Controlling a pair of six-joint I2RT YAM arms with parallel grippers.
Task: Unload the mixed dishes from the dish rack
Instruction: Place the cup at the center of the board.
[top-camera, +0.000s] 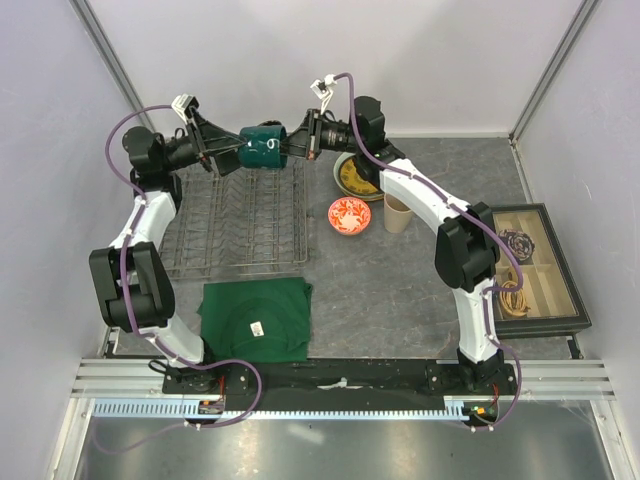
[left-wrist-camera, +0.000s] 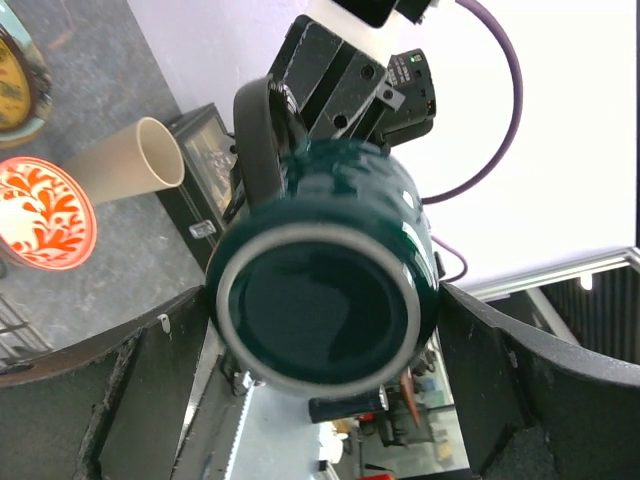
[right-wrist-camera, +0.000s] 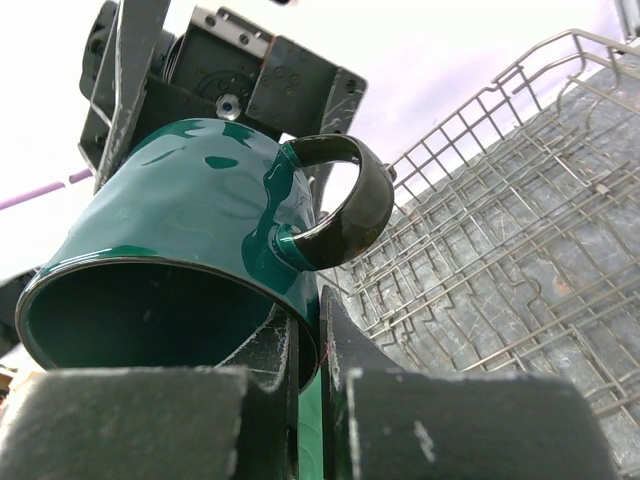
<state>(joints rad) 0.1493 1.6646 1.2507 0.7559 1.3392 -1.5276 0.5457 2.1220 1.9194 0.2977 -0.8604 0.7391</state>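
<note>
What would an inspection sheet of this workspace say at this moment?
Surface: grey table, no spill seen.
Job's things: dish rack empty; dark green mug in the air above its far edge; plates, red-and-white bowl and beige cup on the table.
Clutter: green cloth, black compartment box.
Grippers: right gripper shut, fingers pinching the mug's rim; left gripper open around its base.
Cables: purple cables along both arms.
Surroundings: white walls.

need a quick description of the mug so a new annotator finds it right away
Find the grey wire dish rack on the left half of the table. Above its far edge the dark green mug hangs sideways, its rim pinched in the right pincer. It is the only dish in the air; the red-and-white bowl and beige cup stand on the table.
</note>
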